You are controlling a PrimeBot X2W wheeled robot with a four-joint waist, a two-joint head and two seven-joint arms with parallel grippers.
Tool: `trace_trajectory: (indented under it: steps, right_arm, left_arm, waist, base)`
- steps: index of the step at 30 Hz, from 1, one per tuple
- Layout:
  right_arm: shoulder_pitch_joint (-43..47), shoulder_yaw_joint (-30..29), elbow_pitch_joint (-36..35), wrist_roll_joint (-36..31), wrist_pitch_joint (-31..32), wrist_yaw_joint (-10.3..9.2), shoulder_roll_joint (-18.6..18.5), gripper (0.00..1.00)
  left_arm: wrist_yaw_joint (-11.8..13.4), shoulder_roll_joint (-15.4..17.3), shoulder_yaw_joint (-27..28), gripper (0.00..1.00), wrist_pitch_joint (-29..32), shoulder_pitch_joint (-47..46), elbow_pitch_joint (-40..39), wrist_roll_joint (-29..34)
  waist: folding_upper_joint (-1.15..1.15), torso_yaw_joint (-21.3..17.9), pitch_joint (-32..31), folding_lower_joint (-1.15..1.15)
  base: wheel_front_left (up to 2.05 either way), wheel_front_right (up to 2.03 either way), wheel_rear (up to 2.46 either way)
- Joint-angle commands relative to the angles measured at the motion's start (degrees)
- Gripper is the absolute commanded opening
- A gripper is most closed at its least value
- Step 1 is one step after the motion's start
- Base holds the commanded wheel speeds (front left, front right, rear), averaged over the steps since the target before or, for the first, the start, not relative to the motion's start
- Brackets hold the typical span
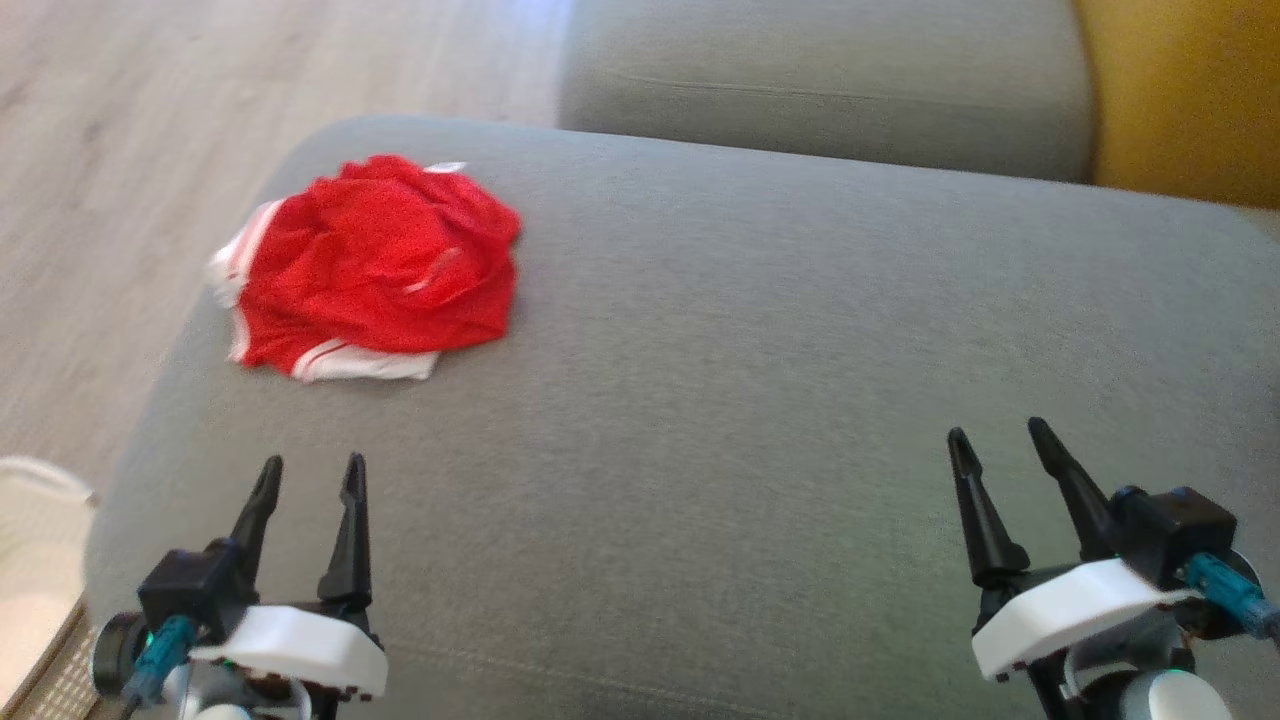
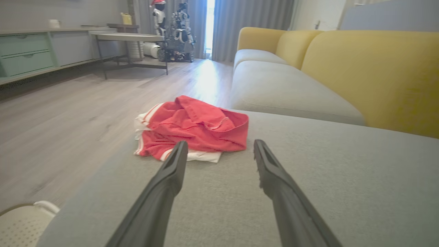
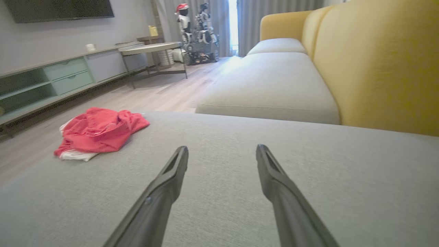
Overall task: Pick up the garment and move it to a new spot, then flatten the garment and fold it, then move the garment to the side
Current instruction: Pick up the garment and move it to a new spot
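SOFA, FIRST LIFT NOT YET MADE: A crumpled red garment (image 1: 375, 270) lies heaped on the grey sofa cushion (image 1: 750, 350). It sits at about 10 o'clock in my head view, close to the cushion's edge above the wooden floor (image 1: 120, 150). My left gripper (image 1: 313, 462) is poised at the near side of the cushion, with the heap near it at roughly 12 o'clock. My right gripper (image 1: 997, 428) is well apart from the heap, which lies off at its 10 o'clock. Both sets of fingers are spread wide and hold nothing, and neither touches the cloth.

I judge the garment light, soft and limp. It should sag and drape the instant it leaves the cushion, and nothing about it looks breakable. Thin fingers may slip off a single layer of smooth fabric, so I would pinch where it is doubled. That could be the white-striped hem (image 1: 365, 362) at the heap's 6 o'clock, nearest the left gripper, or the raised fold across its top.

A white perforated basket (image 1: 35, 540) shows at 8 o'clock in the head view, down beside the sofa. I cannot make out what, if anything, is in it.
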Motion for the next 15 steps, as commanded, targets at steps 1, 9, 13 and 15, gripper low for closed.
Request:
trace_trajectory:
  steps: [1,9,13,15]
  right_arm:
    - [-2.5,1.6,-2.1,0.1,0.0,-0.04,-0.2,1.00]
    - [-3.6,2.7,-1.4,0.0,-0.3,-0.04,-0.2,1.00]
    - [-3.7,2.8,-1.0,0.2,-0.5,-0.04,-0.2,1.00]
    - [-3.8,2.8,-0.7,0.0,-0.6,-0.04,-0.2,1.00]
  left_arm:
    - [0.2,1.2,2.6,1.00,-0.4,-3.1,-1.6,-0.5]
    - [0.5,1.3,2.7,1.00,-0.6,-3.0,-1.2,-0.9]
    - [0.7,1.4,2.8,1.00,-0.7,-2.8,-1.2,-1.1]
    - [0.7,1.5,2.8,1.00,-0.7,-2.8,-1.1,-1.3]
  waist:
    - [0.00,3.9,-0.3,0.00]
    - [0.00,10.6,-0.4,0.00]
    - [0.00,11.8,-0.5,0.00]
    - [0.00,12.2,-0.5,0.00]
  base:
    - [0.00,0.00,0.00]
    - [0.00,0.00,0.00]
    - [0.00,0.00,0.00]
    - [0.00,0.00,0.00]
